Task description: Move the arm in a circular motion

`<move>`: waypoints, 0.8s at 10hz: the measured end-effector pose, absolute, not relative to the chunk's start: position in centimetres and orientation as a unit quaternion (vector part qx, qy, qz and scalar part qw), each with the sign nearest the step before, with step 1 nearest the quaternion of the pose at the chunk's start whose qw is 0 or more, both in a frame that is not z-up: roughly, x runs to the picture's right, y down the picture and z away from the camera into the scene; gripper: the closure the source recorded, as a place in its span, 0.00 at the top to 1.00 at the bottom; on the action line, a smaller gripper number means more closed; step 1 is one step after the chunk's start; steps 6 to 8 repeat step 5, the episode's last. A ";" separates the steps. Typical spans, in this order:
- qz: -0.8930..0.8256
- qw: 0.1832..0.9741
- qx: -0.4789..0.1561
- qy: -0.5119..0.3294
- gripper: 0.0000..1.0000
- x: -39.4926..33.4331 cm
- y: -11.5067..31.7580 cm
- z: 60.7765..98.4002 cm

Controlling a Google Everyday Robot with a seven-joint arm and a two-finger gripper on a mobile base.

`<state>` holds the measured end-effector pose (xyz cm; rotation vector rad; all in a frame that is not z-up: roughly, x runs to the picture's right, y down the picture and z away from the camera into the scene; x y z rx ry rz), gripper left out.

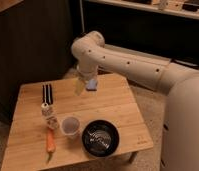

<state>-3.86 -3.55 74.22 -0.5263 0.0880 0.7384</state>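
White arm (124, 61) bends down to its tool (86, 84), above the wooden tabletop's far side (113, 106); the tool's state cannot be told.

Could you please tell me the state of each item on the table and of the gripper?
gripper: over the table's far side, at the blue object
blue object: by the gripper, held or not unclear
cup: upright, mouth up
bowl: upright
carrot: lying flat
fork: lying flat

Perhaps a lab: speckled floor (149, 102), dark cabinets (33, 45), low wooden table (118, 107) with the pincer (85, 84) above its far edge.
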 end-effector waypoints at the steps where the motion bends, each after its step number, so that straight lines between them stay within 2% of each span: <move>1: 0.372 0.891 -0.254 0.055 0.80 -1.9 -3.2 74.4; 5: 0.426 0.864 -0.255 0.083 0.80 4.8 -0.6 74.1; 8: 0.426 0.864 -0.255 0.083 0.80 4.8 -0.6 74.1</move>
